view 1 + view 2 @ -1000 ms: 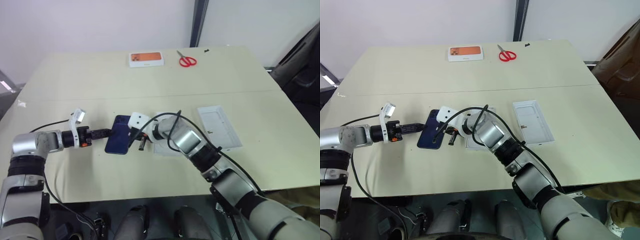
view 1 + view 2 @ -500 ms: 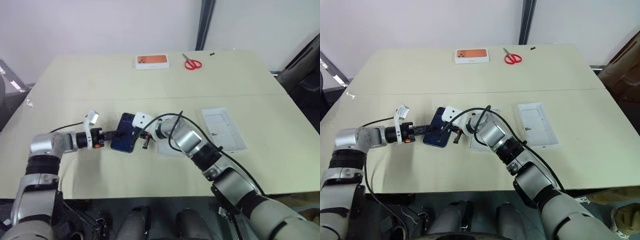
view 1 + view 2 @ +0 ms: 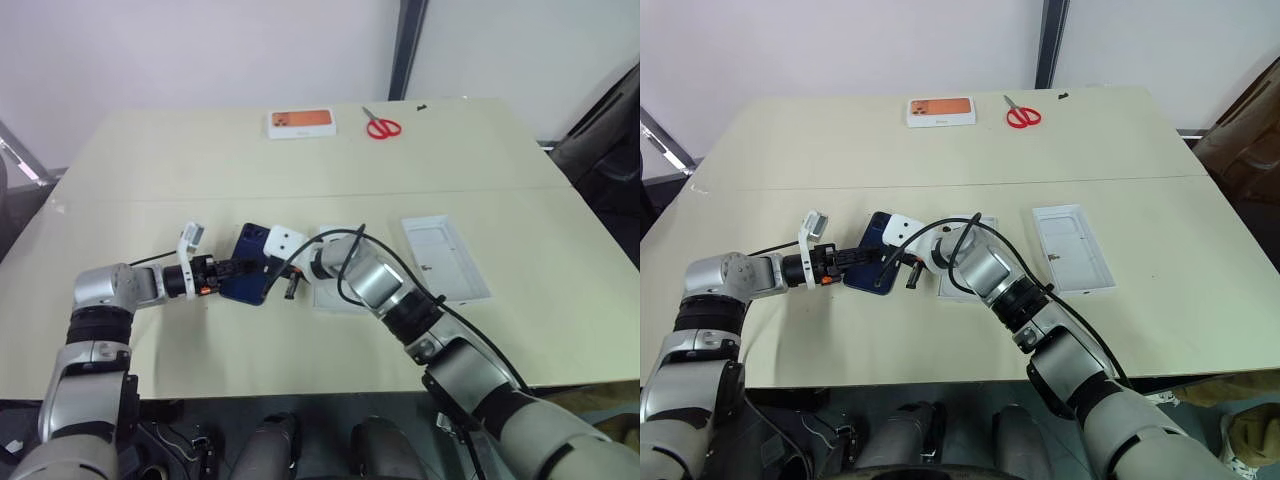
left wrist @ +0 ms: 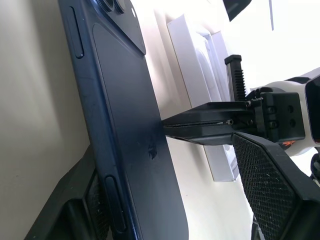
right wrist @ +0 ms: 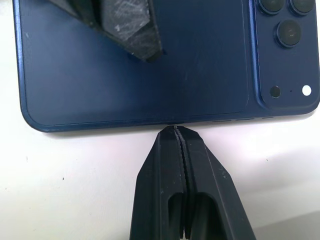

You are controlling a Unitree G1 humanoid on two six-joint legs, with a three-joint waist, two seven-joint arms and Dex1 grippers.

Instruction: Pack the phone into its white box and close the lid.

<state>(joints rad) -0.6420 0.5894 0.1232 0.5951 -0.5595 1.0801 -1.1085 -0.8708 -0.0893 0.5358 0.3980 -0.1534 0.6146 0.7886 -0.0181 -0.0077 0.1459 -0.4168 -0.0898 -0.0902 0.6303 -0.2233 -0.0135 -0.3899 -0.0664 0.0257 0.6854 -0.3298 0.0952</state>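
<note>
I am bringing the left gripper (image 3: 847, 257) in from the table's left side until its spread fingers are straddling the phone (image 3: 877, 265), one finger under the near long edge, the other over the back, a grip forming rather than made. A second ago that gripper was already at the phone's edge. The right gripper (image 5: 178, 131), fingers clamped together and holding nothing, is pressing its tip against the opposite long edge, bracing the phone in place. The phone is lying back-up on the table (image 3: 300, 180), camera corner pointing away from me. The box (image 3: 962, 278) is waiting just beside it on the right, partly hidden by my right arm; the lid (image 3: 1072, 248) is lying farther right, inside up. Room is tight between phone and box, open to the left.
</note>
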